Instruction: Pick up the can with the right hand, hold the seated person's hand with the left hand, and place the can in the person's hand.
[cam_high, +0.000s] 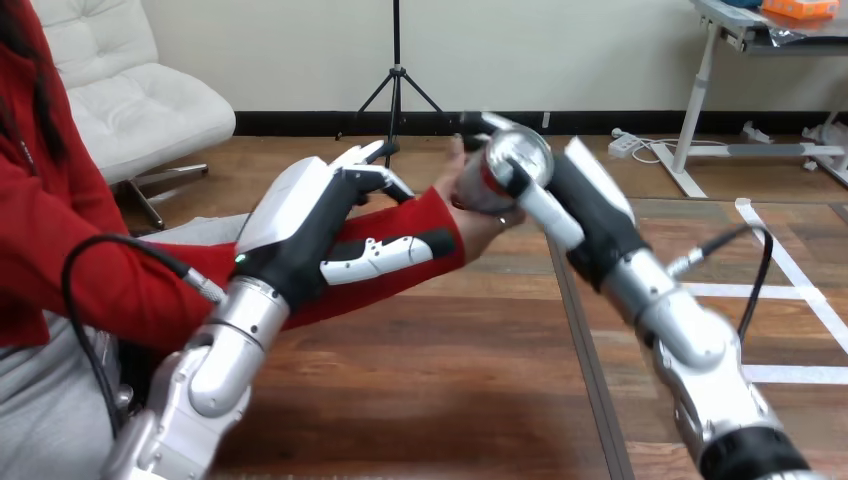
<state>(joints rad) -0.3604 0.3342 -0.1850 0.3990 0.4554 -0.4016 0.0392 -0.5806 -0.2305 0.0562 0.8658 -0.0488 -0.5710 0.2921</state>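
The can (505, 160) is silver and red. The left hand (300, 220) and right hand (590, 210) are black with white shells. The person's sleeve (420, 235) is red and the tabletop (450, 380) is brown wood.

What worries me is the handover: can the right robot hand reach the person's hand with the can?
Probably yes: the right robot hand, curled round the can, has it against the person's hand; nothing lies between them.

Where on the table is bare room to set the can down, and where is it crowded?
Bare table lies between the left arm and the right arm, below the person's sleeve. Higher up is crowded: the left hand is open beside that sleeve, and the right hand holds the can at the person's hand.
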